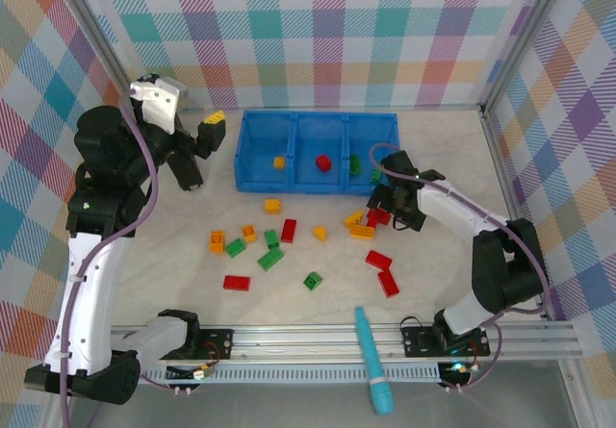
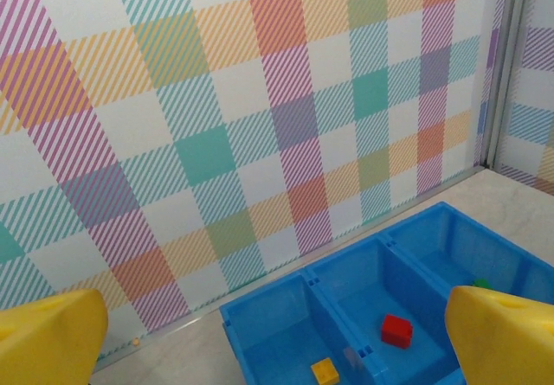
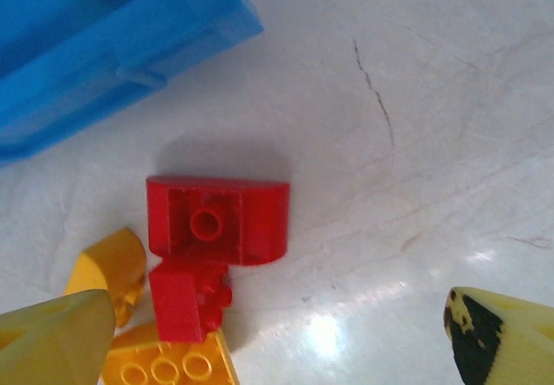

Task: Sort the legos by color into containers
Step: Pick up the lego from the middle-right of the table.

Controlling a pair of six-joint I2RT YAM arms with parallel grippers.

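Loose legos lie on the table in front of the blue tray: red, green and orange. The containers hold bricks: one orange on the left, one red in the middle, two green on the right. My right gripper hovers open, low over a red pair by the tray's right front corner. In the right wrist view the right gripper is empty, just off a rounded red brick and a smaller red one. My left gripper is raised left of the tray, and in its own view the left gripper is open and empty.
A teal pen-like tool lies across the front rail. Two orange bricks touch the red pair on the left. Checked walls close the back and sides. Bare tabletop lies right of the right gripper and left of the scattered bricks.
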